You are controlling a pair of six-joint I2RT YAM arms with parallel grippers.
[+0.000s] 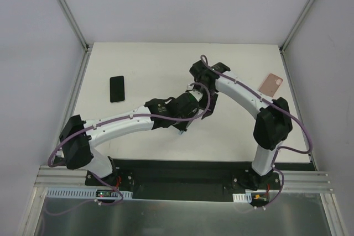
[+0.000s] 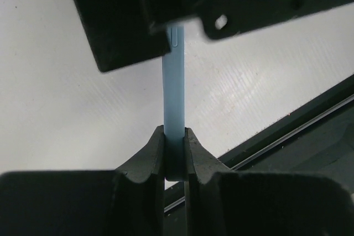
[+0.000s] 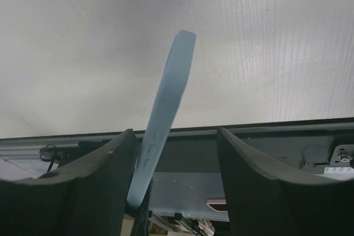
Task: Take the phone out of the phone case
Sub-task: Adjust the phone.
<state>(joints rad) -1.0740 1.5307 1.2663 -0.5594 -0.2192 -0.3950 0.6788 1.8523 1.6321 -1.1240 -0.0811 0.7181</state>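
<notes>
A light blue phone case (image 2: pixel 173 92) is held edge-on above the table; I cannot tell whether a phone is inside it. My left gripper (image 2: pixel 175 153) is shut on its lower edge. In the top view the left gripper (image 1: pixel 188 115) meets the right gripper (image 1: pixel 203 106) at mid-table, and a bit of the case (image 1: pixel 181 128) shows below them. My right gripper (image 3: pixel 177 181) is open. The case (image 3: pixel 166 120) leans against the left of its fingers (image 3: pixel 105 175), far from the other one (image 3: pixel 254 175). The right gripper's black body (image 2: pixel 127 20) covers the case's top end.
A black phone (image 1: pixel 116 88) lies flat on the table at the left. A pink phone case (image 1: pixel 271 84) lies at the right edge. The black base rail (image 1: pixel 182 172) runs along the near edge. White walls close off the table's sides and back.
</notes>
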